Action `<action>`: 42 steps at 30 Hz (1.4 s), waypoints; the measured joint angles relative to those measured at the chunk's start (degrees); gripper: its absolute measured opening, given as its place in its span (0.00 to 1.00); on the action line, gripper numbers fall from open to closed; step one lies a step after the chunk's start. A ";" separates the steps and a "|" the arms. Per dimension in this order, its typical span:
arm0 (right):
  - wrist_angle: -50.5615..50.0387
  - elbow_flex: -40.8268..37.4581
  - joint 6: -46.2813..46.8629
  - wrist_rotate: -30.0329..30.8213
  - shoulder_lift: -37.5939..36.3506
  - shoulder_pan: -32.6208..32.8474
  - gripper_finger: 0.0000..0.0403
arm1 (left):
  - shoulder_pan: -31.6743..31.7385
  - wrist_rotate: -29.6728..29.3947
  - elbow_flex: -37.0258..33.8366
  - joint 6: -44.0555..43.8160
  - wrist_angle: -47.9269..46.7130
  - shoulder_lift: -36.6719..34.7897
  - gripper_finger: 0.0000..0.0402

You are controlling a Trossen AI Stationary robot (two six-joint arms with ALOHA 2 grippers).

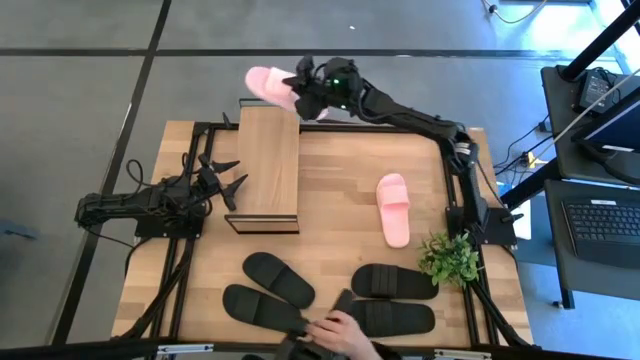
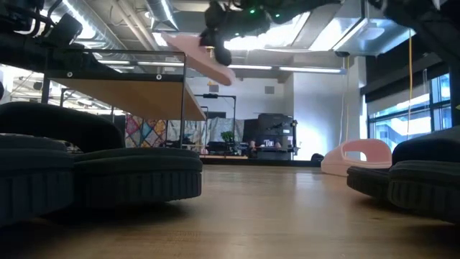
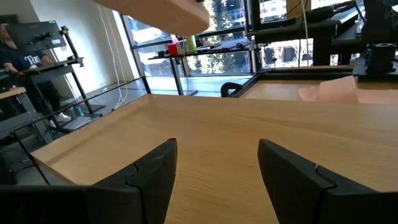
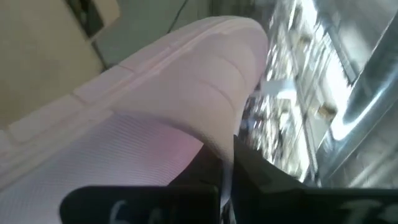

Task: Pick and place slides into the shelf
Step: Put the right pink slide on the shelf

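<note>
- I've got a pink slide [image 1: 268, 83] up in the air, just past the far end of the shelf [image 1: 270, 165] and higher than its top board, with my right fingers [image 1: 303, 88] clamped tight on it.
- In my right wrist view its strap [image 4: 205, 68] arches right in front of me; I seem to hold it near one end, though exactly which part I can't tell.
- It hangs out sideways from my grip and tilts in the low view without drooping, so I judge it light and fairly stiff, foam-like, with some give under the pinch.
- The ribbed surface looks grippy, not slippery; nothing fragile here, so a firm squeeze should do no harm.
- For the others I'd take the strap or a side edge of the sole: thin enough to pinch, and the slide stays level.
- Its pink partner [image 1: 393, 208] lies flat on the desk [image 1: 350, 170], well to the right of the shelf.
- Four black slides [image 1: 278, 279] lie on the near side of the shelf, and a person's hand [image 1: 338, 329] rests among them.
- My left fingers [image 1: 228, 181] wait spread apart, just beside the shelf's left edge.
- A small green plant [image 1: 450, 258] stands right of the shelf, a little nearer than the pink partner.
</note>
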 joint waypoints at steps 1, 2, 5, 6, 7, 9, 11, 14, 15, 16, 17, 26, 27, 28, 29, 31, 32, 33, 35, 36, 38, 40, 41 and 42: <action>-0.16 2.00 -0.11 -0.96 1.49 0.13 0.03 | -0.01 -0.01 0.00 -0.04 -0.10 -0.01 0.54; -0.12 4.03 -0.44 -1.23 3.03 0.31 0.03 | 0.00 -0.01 0.00 -0.08 -0.13 -0.01 0.54; -1.04 9.60 -2.09 -1.68 7.15 0.47 0.03 | 0.00 -0.02 0.01 -0.21 -0.25 -0.01 0.54; -1.71 11.40 -2.27 -1.75 8.51 0.51 0.03 | 0.00 0.02 0.02 -0.21 -0.27 -0.01 0.54; -2.96 12.98 -2.29 -2.04 9.70 0.52 0.03 | -0.02 0.00 0.02 -0.21 -0.29 -0.01 0.54; -5.31 15.49 -2.35 -3.27 11.80 0.52 0.03 | 0.00 -0.02 0.02 -0.23 -0.33 -0.01 0.54; -5.15 15.42 -4.02 -3.51 13.04 0.52 0.03 | 0.00 -0.11 0.02 -0.28 -0.39 -0.01 0.54; -5.38 14.79 -6.71 -3.55 14.36 0.52 0.03 | -0.02 -0.15 0.02 -0.39 -0.45 -0.01 0.54; -5.41 14.73 -6.83 -3.56 14.78 0.52 0.03 | 0.00 -0.14 0.02 -0.38 -0.47 -0.01 0.54; -5.62 14.72 -6.91 -3.59 15.19 0.52 0.03 | -0.02 -0.16 0.02 -0.37 -0.49 -0.01 0.54; -5.66 14.72 -7.27 -3.66 15.49 0.52 0.03 | 0.00 -0.15 0.02 -0.35 -0.49 -0.01 0.54; -5.77 14.69 -10.75 -4.15 16.80 0.52 0.03 | 0.00 -0.18 0.04 -0.06 -0.51 -0.01 0.54; -5.63 14.70 -10.75 -4.15 16.80 0.52 0.03 | 0.00 -0.18 0.04 -0.06 -0.51 -0.01 0.54; -5.46 14.70 -10.83 -4.15 16.80 0.52 0.03 | 0.00 -0.18 0.04 0.00 -0.51 -0.01 0.54; -5.43 14.70 -10.93 -4.15 16.80 0.52 0.03 | 0.00 -0.18 0.04 0.01 -0.51 -0.01 0.54; -5.53 14.70 -11.06 -4.43 16.80 0.52 0.03 | 0.00 -0.18 0.04 0.03 -0.51 -0.01 0.54; -5.67 14.70 -11.07 -5.06 16.80 0.52 0.03 | 0.00 -0.18 0.04 0.03 -0.51 -0.01 0.54; -5.86 14.70 -11.24 -5.64 16.80 0.52 0.03 | 0.00 -0.18 0.04 0.05 -0.51 -0.01 0.54; -5.91 14.70 -11.38 -5.85 16.80 0.52 0.03 | 0.00 -0.20 0.04 0.05 -0.53 -0.01 0.54; -5.91 14.70 -11.36 -5.90 16.80 0.52 0.03 | 0.00 -0.20 0.04 0.05 -0.53 -0.01 0.54; -5.86 14.70 -11.40 -5.94 16.80 0.52 0.03 | 0.00 -0.20 0.04 0.05 -0.53 -0.01 0.54; -5.52 14.70 -11.40 -6.10 16.80 0.52 0.03 | 0.00 -0.20 0.04 0.07 -0.53 -0.01 0.54; -5.59 14.70 -11.46 -6.48 16.80 0.52 0.03 | 0.00 -0.22 0.04 0.07 -0.55 -0.01 0.54; -5.70 14.68 -11.47 -6.95 16.85 0.52 0.03 | 0.00 -0.22 0.04 0.07 -0.56 -0.01 0.54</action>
